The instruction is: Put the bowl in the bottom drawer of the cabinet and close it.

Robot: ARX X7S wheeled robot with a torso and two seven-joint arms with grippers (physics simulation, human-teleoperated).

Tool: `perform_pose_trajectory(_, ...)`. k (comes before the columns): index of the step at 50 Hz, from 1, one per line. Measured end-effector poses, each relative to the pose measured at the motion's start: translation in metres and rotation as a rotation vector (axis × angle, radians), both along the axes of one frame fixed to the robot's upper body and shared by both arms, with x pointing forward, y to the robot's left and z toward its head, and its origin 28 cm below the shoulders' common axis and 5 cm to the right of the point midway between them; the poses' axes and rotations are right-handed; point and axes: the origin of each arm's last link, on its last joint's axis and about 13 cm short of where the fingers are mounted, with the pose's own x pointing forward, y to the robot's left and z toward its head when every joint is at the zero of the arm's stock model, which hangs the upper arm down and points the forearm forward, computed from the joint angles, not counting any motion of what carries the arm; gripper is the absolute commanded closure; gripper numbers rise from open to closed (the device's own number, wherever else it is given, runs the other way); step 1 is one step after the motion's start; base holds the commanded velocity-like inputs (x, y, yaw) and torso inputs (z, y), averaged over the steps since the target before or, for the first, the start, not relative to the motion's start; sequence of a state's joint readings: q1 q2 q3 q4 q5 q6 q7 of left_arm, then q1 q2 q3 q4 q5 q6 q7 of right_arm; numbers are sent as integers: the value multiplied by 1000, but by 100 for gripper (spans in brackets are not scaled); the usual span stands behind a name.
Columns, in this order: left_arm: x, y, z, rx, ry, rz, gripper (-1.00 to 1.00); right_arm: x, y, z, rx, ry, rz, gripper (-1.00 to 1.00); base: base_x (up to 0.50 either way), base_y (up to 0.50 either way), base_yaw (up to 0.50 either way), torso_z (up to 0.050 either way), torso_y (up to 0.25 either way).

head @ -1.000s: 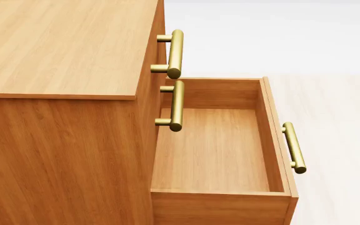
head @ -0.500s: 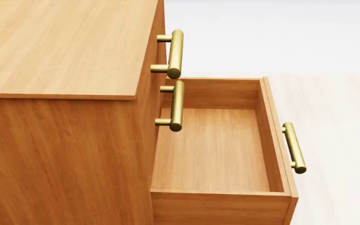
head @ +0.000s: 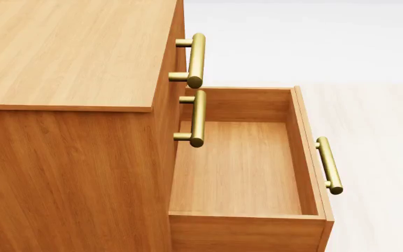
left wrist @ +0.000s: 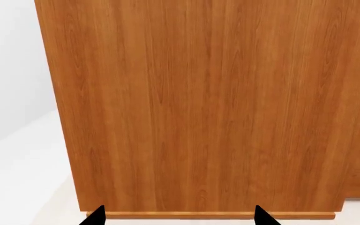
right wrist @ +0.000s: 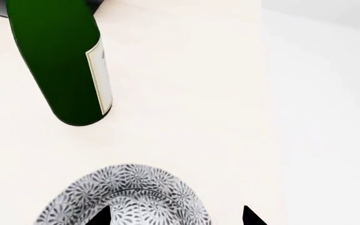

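Note:
The orange-brown cabinet fills the left of the head view. Its bottom drawer is pulled out, and nothing lies in it. The drawer's brass handle is on its right-hand front. Neither gripper shows in the head view. In the right wrist view the white, grey-speckled bowl sits on a pale surface. My right gripper is open, with one fingertip over the bowl and the other past its rim. My left gripper is open in front of the cabinet's plain side panel, holding nothing.
A green wine bottle with a pale label stands on the pale surface beyond the bowl. The two upper drawers are shut, and their brass handles stick out above the open drawer. A pale floor lies to the right of the cabinet.

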State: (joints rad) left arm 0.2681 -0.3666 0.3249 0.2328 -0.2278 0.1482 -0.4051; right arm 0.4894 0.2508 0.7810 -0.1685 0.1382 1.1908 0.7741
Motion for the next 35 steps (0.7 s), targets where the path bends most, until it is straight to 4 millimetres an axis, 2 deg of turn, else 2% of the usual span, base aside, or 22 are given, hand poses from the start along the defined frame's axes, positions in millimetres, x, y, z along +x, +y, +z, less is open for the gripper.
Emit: perform_pose_trajectory(35, 0, 0, -4, 0, 0, 0, -100, -3, -6, -10, 82, 19, -64, -100, 0, 0, 0, 0, 0)
